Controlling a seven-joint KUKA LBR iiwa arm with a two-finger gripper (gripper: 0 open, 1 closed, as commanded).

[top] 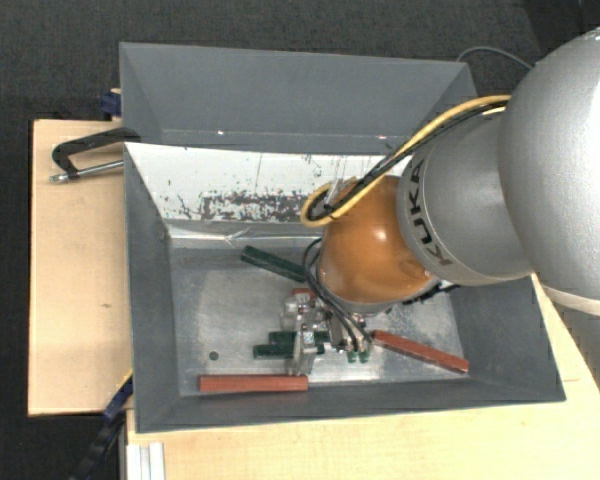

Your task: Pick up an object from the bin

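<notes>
My gripper (313, 334) is low over the middle of the bin floor, under the arm's orange cover. A small dark green block (275, 347) lies right at its left side, touching or nearly touching it. A dark green elongated piece (273, 261) lies slanted just above and to the left. A long red-brown bar (253, 384) rests flat along the front wall, below the gripper. A reddish-orange stick (421, 353) lies slanted to the gripper's right. Whatever sits directly beneath the gripper is hidden.
A tiny dark speck (213, 358) sits on the floor at the left. The left part of the bin floor is bare metal. The arm and its orange cover hang over the bin's right half, with cables arching over the back wall.
</notes>
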